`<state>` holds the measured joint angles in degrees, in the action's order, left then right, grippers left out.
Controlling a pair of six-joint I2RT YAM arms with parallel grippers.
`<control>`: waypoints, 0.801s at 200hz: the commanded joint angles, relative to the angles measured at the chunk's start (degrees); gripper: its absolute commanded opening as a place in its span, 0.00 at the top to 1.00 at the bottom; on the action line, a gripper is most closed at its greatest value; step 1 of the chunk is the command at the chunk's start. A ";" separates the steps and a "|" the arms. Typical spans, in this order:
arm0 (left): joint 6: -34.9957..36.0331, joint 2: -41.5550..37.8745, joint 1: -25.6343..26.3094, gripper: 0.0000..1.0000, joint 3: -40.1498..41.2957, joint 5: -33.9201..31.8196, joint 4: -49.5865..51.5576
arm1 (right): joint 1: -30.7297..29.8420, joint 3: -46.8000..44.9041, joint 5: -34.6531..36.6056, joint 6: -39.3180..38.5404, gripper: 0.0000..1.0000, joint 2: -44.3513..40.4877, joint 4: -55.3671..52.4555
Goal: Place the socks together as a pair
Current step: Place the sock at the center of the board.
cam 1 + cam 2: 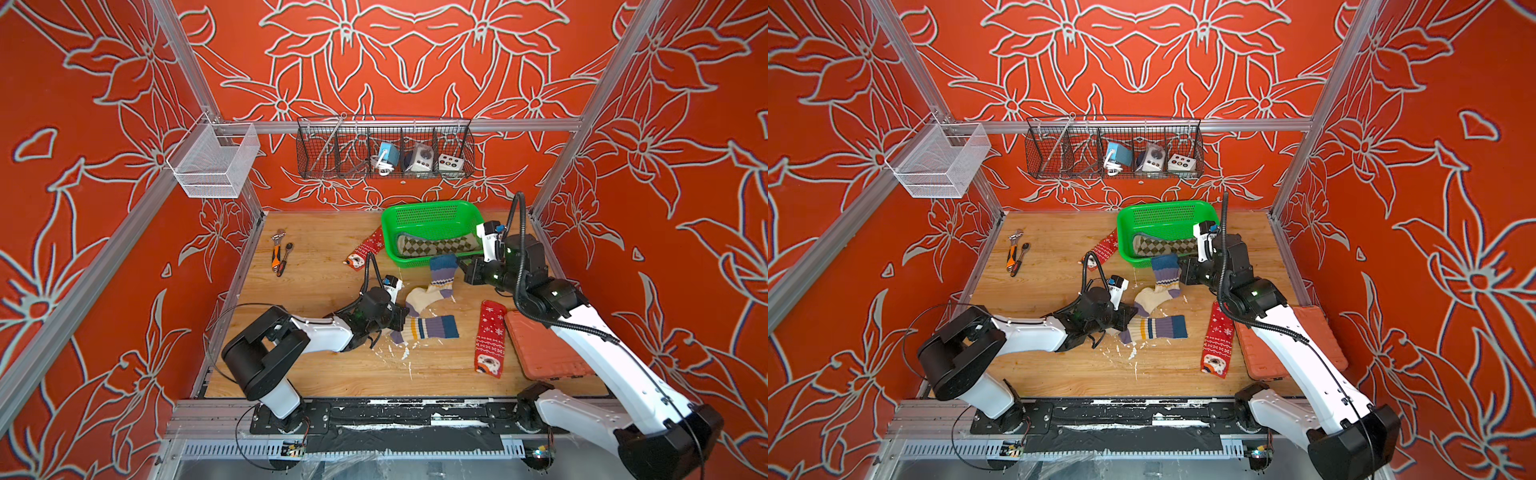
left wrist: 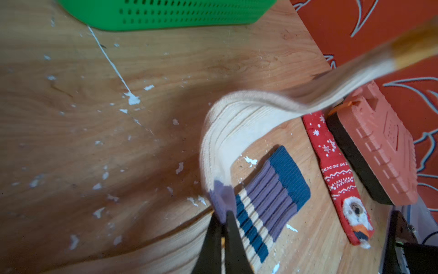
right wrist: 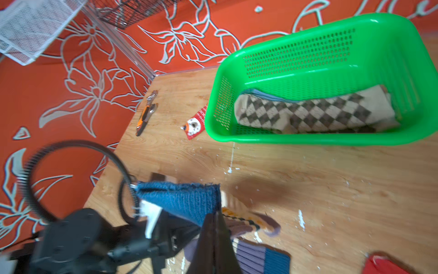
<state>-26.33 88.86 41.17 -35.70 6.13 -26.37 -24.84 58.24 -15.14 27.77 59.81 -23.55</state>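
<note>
Item: striped sock [image 1: 437, 282], with blue cuff, purple band, cream foot and purple toe, slung clear of the counter [image 1: 353, 374] between the two arms. Held by: right end effector [image 3: 215, 219], jaws together on the edge of the blue cuff, and left end effector [image 2: 224, 214], jaws together on the purple toe in a thin pinch. Mate: matching striped sock [image 1: 432, 328], flat on the counter just beneath the held one. Its toe end lies at the left end effector, touching or barely apart; the top views do not settle which. Other stock: one red snowflake sock [image 1: 490, 338] beside the orange tool case [image 1: 544, 349]. A second red snowflake sock [image 1: 366, 248] lies against the green basket [image 1: 432, 205], which holds argyle socks [image 1: 436, 245]. Hazards: the toe pinch looks shallow, so any widening between the arms would likely pull the fabric free and drop that end askew. Lowering so close to the mate could snag it or drag it out of line. The slack middle could fold under on landing.
</note>
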 commanded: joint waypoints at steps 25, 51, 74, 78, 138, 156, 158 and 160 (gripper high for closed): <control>1.94 -7.07 -4.12 1.00 -3.04 -1.39 14.21 | 0.93 -6.55 5.29 -0.36 1.00 -2.85 -1.01; 4.49 -8.10 -6.80 1.00 -6.04 -2.15 21.89 | 1.20 -9.45 6.90 0.37 1.00 -2.39 0.16; 6.17 -8.26 -8.02 1.00 -8.06 -4.21 26.43 | 1.37 -11.18 5.74 1.44 1.00 -1.03 2.23; 6.35 -8.20 -8.11 1.00 -8.26 -4.65 27.03 | 1.42 -11.32 5.62 1.64 1.00 -0.78 2.59; 8.91 -6.06 -9.61 1.00 -11.74 -8.06 34.98 | 2.86 -15.84 5.25 3.15 1.00 0.81 6.15; 7.80 -8.85 -9.61 1.00 -10.09 -7.16 34.18 | 2.87 -16.89 3.37 3.50 1.00 -1.32 5.95; 7.54 -9.36 -9.61 1.00 -9.74 -7.05 33.95 | 2.87 -17.01 3.14 3.54 1.00 -1.64 5.92; 7.39 -9.92 -9.61 1.00 -9.38 -6.95 33.76 | 2.87 -17.12 2.86 3.70 1.00 -1.98 5.78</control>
<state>-19.03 82.00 31.86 -46.15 -0.23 5.23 -22.39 42.26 -10.46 29.71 60.77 -19.20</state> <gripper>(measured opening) 0.047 0.040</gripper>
